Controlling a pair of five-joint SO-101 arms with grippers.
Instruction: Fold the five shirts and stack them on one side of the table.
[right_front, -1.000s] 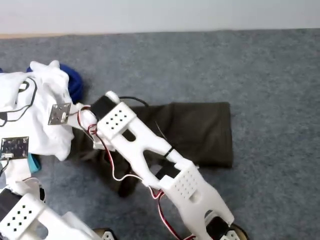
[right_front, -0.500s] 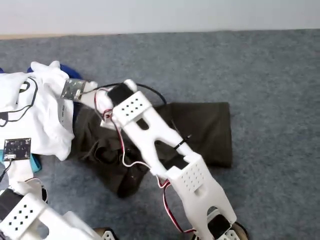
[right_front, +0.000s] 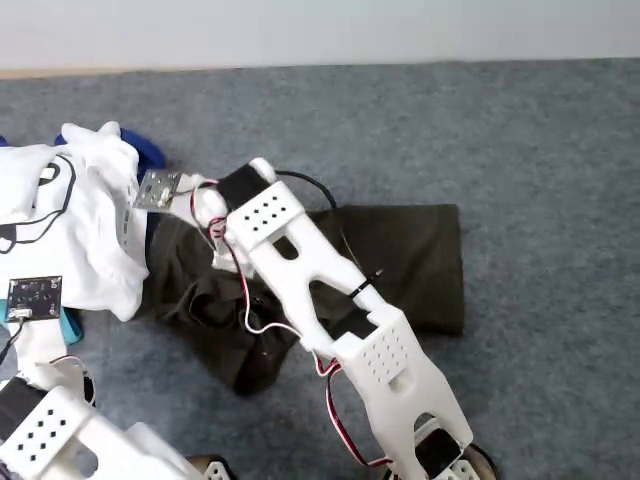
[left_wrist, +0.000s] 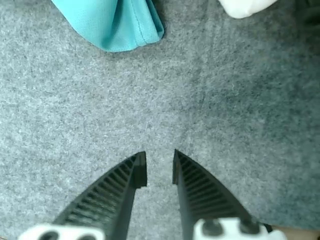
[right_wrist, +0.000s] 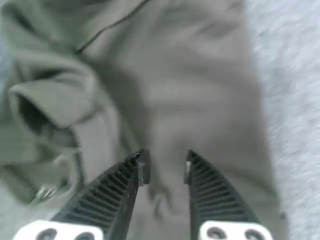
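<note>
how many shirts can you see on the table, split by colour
white shirt: 1
blue shirt: 1
teal shirt: 1
dark olive shirt: 1
total: 4 shirts in sight; the white heap may hide more
</note>
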